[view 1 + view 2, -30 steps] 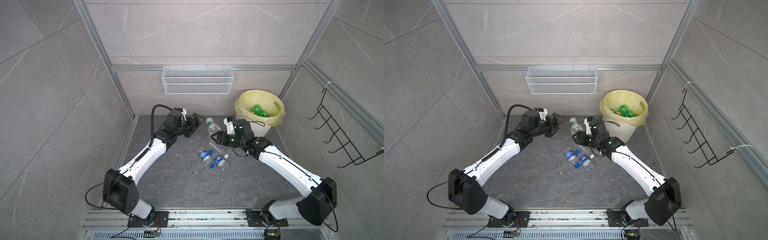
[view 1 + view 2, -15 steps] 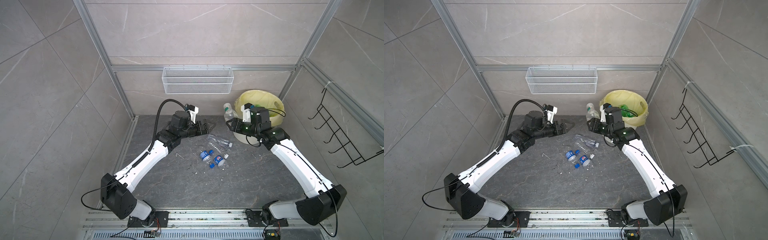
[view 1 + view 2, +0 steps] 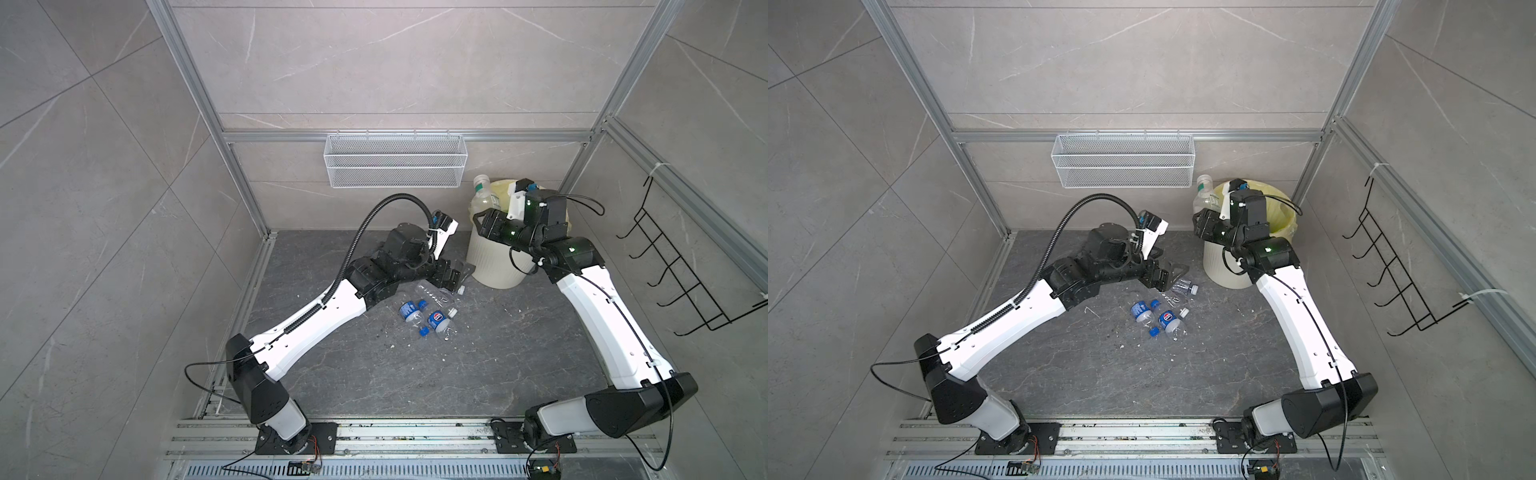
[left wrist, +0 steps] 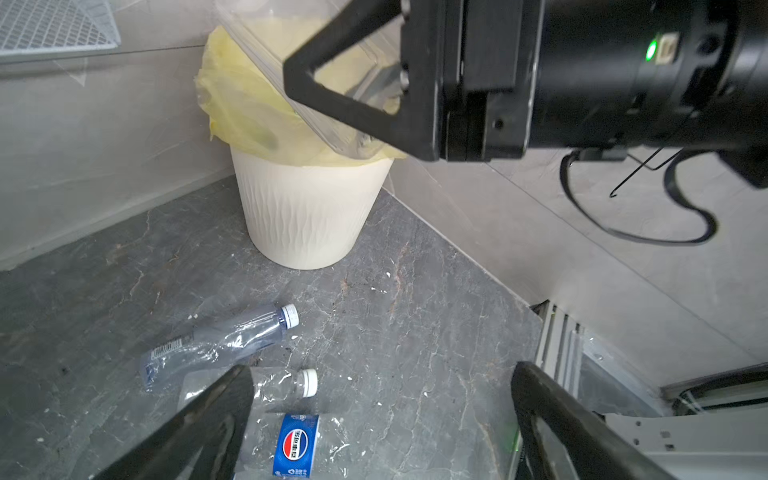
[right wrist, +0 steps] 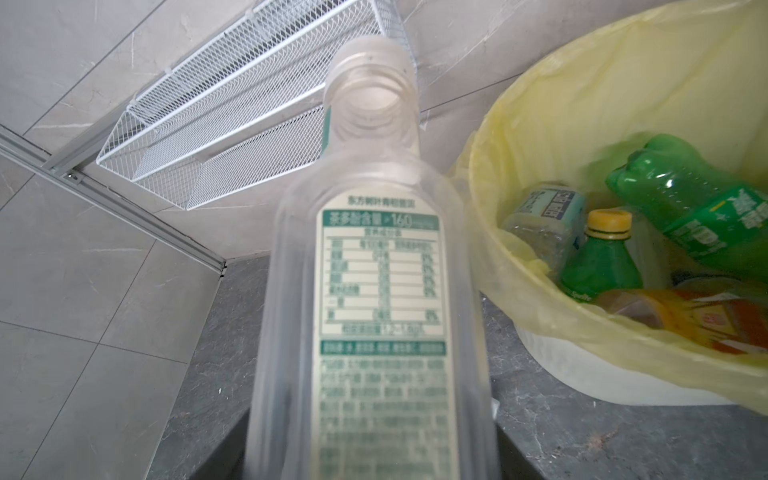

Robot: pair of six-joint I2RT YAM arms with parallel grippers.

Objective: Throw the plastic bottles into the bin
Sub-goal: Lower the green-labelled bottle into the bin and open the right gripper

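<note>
Delivery step, drop not yet made.
In both top views the right gripper (image 3: 484, 218) clamps a clear uncapped green-labelled plastic bottle (image 3: 482, 195) at the left edge of the round cream ribbed yellow-lined bin (image 3: 494, 266). Next it likely must shift over the mouth and release. Left wrist view: left gripper (image 4: 382, 415), spread wide and empty, above three clear bottles (image 4: 224, 340) on open dark stone floor (image 4: 415, 311). Right wrist view: bin part-filled.

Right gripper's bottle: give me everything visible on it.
The held bottle is clear, slightly frosted plastic with a wide uncapped neck and a white label printed in green. It looks empty and uncrushed. The right gripper clamps its lower body, neck angled upward. In both top views it sits raised at the left side of the rim of the bin, not inside; contact with the liner is unclear.
</note>
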